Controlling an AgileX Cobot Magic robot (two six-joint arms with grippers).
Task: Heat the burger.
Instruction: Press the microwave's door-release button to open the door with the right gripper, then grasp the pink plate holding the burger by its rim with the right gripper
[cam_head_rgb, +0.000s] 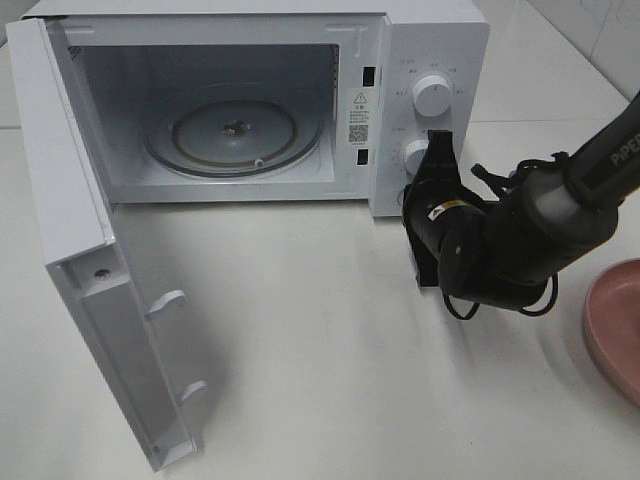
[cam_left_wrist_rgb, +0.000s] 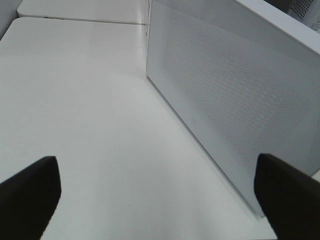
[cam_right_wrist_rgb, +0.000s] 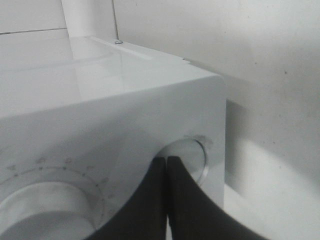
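The burger is out of view in all three views. The white microwave stands with its door swung wide open, and the glass turntable inside is bare. My right gripper is shut with nothing between its fingers, its tips right at the round button at the bottom of the control panel. The right wrist view shows the shut right gripper against a flat round button; touching or just short, I cannot tell. My left gripper is open beside the door's dotted outer panel, holding nothing.
A round pink plate lies at the right edge of the white table, partly cut off. The upper knob sits above the right gripper. The open door juts out to the front left.
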